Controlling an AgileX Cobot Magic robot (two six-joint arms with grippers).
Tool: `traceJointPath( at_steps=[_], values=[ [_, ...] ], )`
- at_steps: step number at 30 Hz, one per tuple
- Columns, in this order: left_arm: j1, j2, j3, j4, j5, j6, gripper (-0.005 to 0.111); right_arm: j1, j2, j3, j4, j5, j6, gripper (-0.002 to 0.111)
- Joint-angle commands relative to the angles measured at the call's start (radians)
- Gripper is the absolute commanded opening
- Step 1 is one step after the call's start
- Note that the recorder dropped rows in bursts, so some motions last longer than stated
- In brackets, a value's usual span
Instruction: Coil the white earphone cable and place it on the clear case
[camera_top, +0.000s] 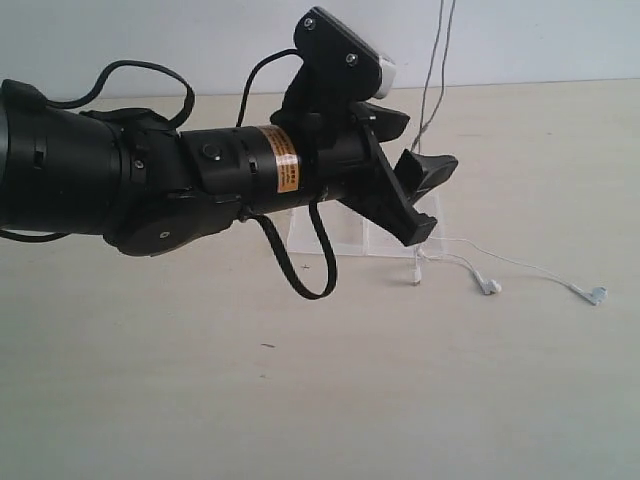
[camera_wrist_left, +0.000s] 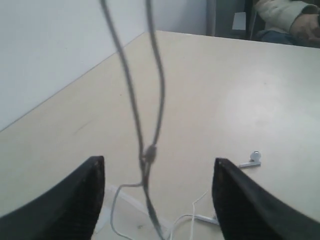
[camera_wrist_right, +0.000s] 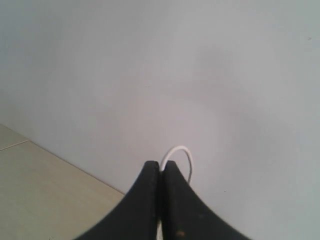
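Jaws apart, the left gripper (camera_wrist_left: 158, 167) flanks the hanging white earphone cable (camera_wrist_left: 149, 152). The right gripper (camera_wrist_right: 160, 169), jaws together, pinches it.

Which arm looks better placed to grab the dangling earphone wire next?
Left, probably. The left gripper is open with the earphone wire hanging between its jaws; the right gripper is shut on that wire.
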Motion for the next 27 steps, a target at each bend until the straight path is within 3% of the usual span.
traceJointPath(
  at_steps=[1, 6, 14, 27],
  values=[
    [-0.005, 0.0, -0.007, -0.067, -0.013, 0.04, 0.061, -0.001, -0.007, 0.0, -0.005, 0.001, -0.004, 0.0],
    [-0.005, 0.007, -0.007, -0.067, -0.016, 0.044, 0.061, -0.001, -0.007, 0.0, -0.005, 0.005, -0.004, 0.0],
    [-0.005, 0.118, -0.013, -0.071, -0.134, 0.055, 0.061, -0.001, -0.007, 0.0, -0.005, 0.008, -0.006, 0.0],
    [-0.005, 0.157, -0.071, -0.086, -0.142, 0.063, 0.061, -0.001, -0.007, 0.0, -0.005, 0.014, -0.006, 0.0]
  ],
)
